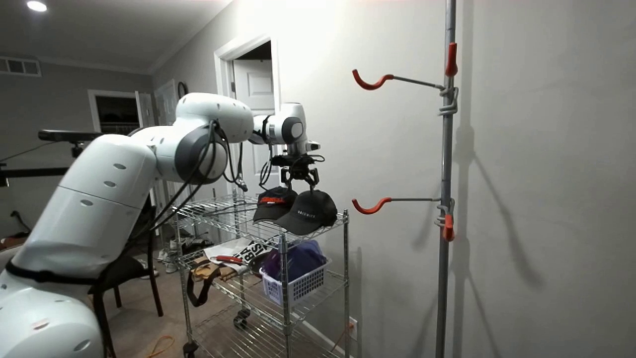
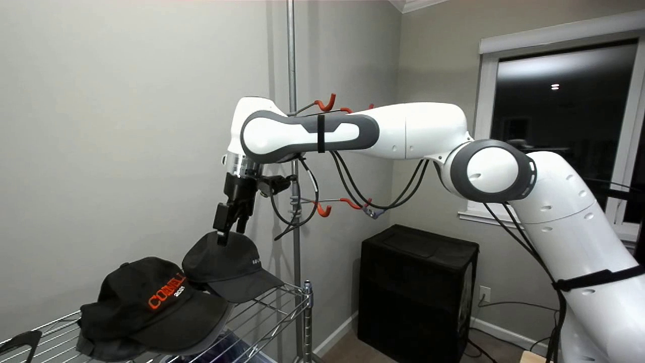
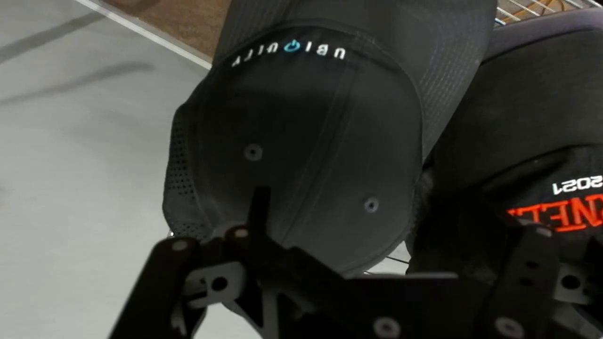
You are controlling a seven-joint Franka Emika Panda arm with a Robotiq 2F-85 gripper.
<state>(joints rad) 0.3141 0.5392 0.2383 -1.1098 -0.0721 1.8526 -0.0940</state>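
Observation:
A plain black cap with small white lettering [image 3: 320, 117] sits on the top wire shelf of a metal rack. My gripper [image 1: 300, 187] points down over it with its jaws spread wide. In an exterior view, a finger [image 2: 222, 238] overlaps the crown of this black cap [image 2: 241, 272]; whether it touches, I cannot tell. Beside it lies another black cap with red lettering and "2021" [image 2: 151, 302], partly covered by my gripper's linkage in the wrist view. Nothing is visibly held. The right fingertip is hard to make out against the dark cap in the wrist view.
The wire rack [image 1: 283, 243] stands against the wall. Its lower shelf holds a white basket [image 1: 298, 288] with purple cloth and a bag with black print. A metal pole [image 1: 446, 164] with red-tipped hooks [image 1: 372, 206] rises nearby. A black box-shaped cabinet [image 2: 415, 292] stands in the corner.

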